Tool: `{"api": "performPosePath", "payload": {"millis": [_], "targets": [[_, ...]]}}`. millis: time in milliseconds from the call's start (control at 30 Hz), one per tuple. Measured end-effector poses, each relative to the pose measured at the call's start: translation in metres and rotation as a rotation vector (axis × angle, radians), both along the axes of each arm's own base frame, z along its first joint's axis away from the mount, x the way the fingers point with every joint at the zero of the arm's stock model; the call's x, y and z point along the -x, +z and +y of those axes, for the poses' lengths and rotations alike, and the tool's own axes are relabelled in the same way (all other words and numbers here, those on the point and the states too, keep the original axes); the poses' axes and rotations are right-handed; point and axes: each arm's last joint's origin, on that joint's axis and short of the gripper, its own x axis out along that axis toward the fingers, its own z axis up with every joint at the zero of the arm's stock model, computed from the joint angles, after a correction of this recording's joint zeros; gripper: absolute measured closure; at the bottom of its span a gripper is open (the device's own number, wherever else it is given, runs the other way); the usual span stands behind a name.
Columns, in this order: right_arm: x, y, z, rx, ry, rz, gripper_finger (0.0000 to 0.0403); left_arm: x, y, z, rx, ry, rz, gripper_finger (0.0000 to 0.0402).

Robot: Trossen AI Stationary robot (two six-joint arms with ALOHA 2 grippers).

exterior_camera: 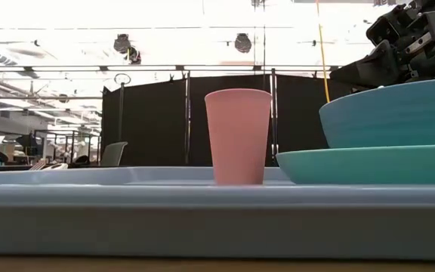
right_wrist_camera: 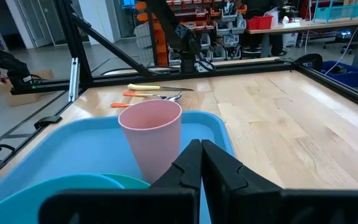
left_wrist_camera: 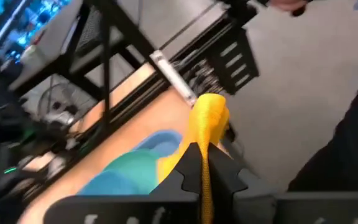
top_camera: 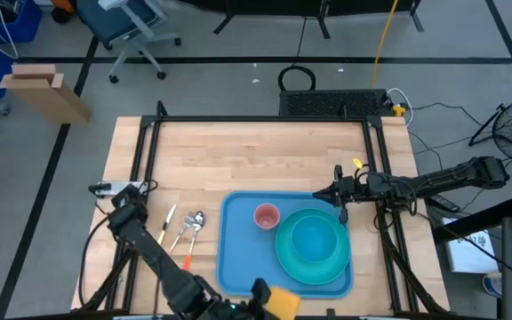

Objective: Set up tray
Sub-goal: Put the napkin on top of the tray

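The blue tray (top_camera: 238,258) lies on the wooden table, its rim across the low view (exterior_camera: 202,219). On it stand a pink cup (top_camera: 267,216) (right_wrist_camera: 151,140) and a turquoise bowl (top_camera: 312,242) inside a round turquoise plate (exterior_camera: 368,165). My left gripper (top_camera: 269,298) is over the tray's near edge, shut on a yellow soft-looking thing (left_wrist_camera: 209,121). My right gripper (right_wrist_camera: 201,155) hovers shut and empty at the tray's far right corner (top_camera: 340,200), pointing toward the cup. My left gripper pinches the yellow thing between its two fingers (left_wrist_camera: 185,168). A narrow strip of it (left_wrist_camera: 204,180) runs back between them, and its thicker end (left_wrist_camera: 211,112) sticks out past the tips. It rests on nothing.
A spoon and other cutlery with orange and yellow handles (top_camera: 185,229) lie on the table left of the tray. Black frame rails (top_camera: 149,142) border the table. Bare wood (top_camera: 256,160) stretches beyond the tray's far side.
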Motion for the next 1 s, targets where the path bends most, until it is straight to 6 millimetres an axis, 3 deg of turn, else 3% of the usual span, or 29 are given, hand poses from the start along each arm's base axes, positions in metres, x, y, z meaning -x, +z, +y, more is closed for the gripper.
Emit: {"api": "performPosePath", "payload": {"millis": [167,367,567,700,833,1000], "targets": [[0.000,0.000,0.000,0.000,0.000,0.000,0.0403,-0.006,-0.044,-0.005,0.005,-0.044,-0.111,0.0399],[0.000,0.000,0.000,0.002,0.000,-0.006,0.0403,0.014,-0.067,0.024,0.133,-0.040,-0.299,0.0399],[0.000,0.002,0.000,0.024,0.003,-0.019,0.0403,0.068,-0.097,0.075,0.268,0.017,-0.448,0.0399],[0.000,0.002,0.000,0.025,0.003,-0.028,0.0403,0.090,-0.141,0.118,0.355,0.082,-0.486,0.0399],[-0.001,0.004,0.000,0.031,0.003,-0.042,0.0403,0.097,-0.162,0.154,0.485,0.115,-0.532,0.0399],[-0.001,0.004,0.000,0.048,0.003,-0.046,0.0403,0.105,-0.188,0.170,0.512,0.110,-0.554,0.0399]]}}
